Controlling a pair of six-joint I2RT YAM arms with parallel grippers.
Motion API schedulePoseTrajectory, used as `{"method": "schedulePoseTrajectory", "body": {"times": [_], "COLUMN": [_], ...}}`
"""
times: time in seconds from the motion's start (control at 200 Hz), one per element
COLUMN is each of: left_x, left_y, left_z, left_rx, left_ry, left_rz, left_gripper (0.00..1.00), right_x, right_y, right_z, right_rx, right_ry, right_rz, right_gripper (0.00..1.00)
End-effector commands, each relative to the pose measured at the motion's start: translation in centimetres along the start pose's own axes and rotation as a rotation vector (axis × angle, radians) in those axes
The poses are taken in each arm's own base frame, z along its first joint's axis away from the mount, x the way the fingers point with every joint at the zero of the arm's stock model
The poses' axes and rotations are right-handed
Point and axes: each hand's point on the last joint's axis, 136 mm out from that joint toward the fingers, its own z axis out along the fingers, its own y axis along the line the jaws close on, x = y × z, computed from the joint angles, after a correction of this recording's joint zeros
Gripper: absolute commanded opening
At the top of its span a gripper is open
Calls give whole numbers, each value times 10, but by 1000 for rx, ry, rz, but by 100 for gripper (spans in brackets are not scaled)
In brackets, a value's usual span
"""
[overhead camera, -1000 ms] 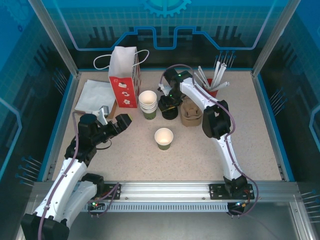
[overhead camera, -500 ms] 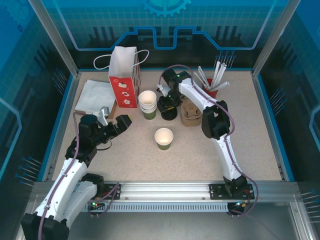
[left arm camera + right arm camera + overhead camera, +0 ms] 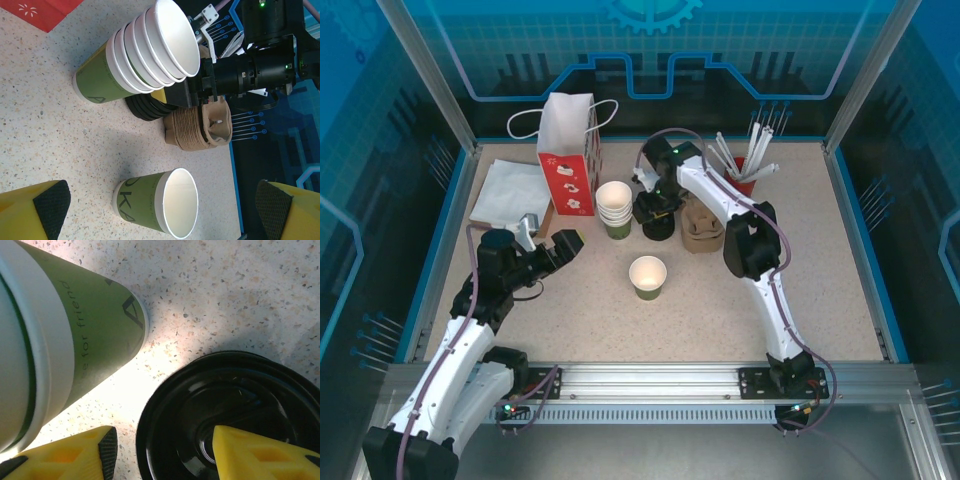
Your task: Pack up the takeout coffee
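The takeout coffee cup [image 3: 648,277], green outside and white inside, stands upright with no lid on it at the table's middle. My left gripper [image 3: 565,244] is open to the cup's left, well short of it. In the left wrist view the cup [image 3: 150,205] shows ahead between the wide-apart yellow fingers [image 3: 47,206]. A stack of black lids [image 3: 658,222] sits farther back. My right gripper [image 3: 653,205] hangs low over it, open. One fingertip [image 3: 260,455] is over the top lid [image 3: 215,405]; the other [image 3: 65,457] is outside its rim, not touching.
A stack of unlidded cups [image 3: 616,208] stands just left of the lids, close to my right fingers [image 3: 65,457]. Brown cardboard sleeves [image 3: 702,228] lie right of the lids. A red-and-white paper bag [image 3: 568,152], white napkins [image 3: 510,190] and a red cup of straws [image 3: 746,172] line the back.
My right gripper's jaws have widened a little and it has shifted slightly over the lids. The left arm and the cup have not moved.
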Motion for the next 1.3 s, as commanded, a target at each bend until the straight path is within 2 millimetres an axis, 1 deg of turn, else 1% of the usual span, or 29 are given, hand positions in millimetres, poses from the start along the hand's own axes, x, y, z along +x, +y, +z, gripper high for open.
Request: {"method": "schedulePoseTrajectory", "body": {"times": [0.0, 0.2, 0.515, 0.685, 0.765, 0.82, 0.946, 1.051, 1.171, 1.246, 1.291, 1.296], "left_x": [4, 4, 4, 5, 5, 5, 5, 4, 2, 0, -3, -3], "left_y": [0, 1, 1, 1, 1, 1, 1, 0, -3, -7, -11, -12], "left_z": [-1, -1, -2, -1, -1, -1, -1, -2, -3, -4, -4, -4], "left_rx": [5, 2, 1, 1, 0, 0, 0, 4, 14, 27, 41, 43], "left_ry": [8, 9, 9, 9, 10, 10, 11, 7, -1, -11, -18, -18], "left_rz": [9, 10, 9, 9, 9, 8, 7, 13, 27, 42, 54, 56], "left_gripper": [99, 99, 99, 99, 99, 99, 99, 99, 99, 99, 99, 99], "right_x": [2, 5, 10, 9, 8, 9, 7, 3, -3, -7, -7, -9], "right_y": [4, 1, 1, 4, 5, 5, 7, 12, 17, 23, 23, 25], "right_z": [-3, 10, 15, 12, 10, 9, 3, -8, -28, -43, -45, -52], "right_rx": [26, 41, 42, 37, 33, 33, 28, 11, -4, -26, -35, -39], "right_ry": [10, 44, 67, 61, 58, 58, 46, 18, -28, -62, -66, -81], "right_rz": [-22, -31, -40, -43, -42, -41, -41, -38, -27, -18, -10, -13], "right_gripper": [54, 51, 48, 39, 36, 33, 25, 18, 17, 17, 17, 17]}}
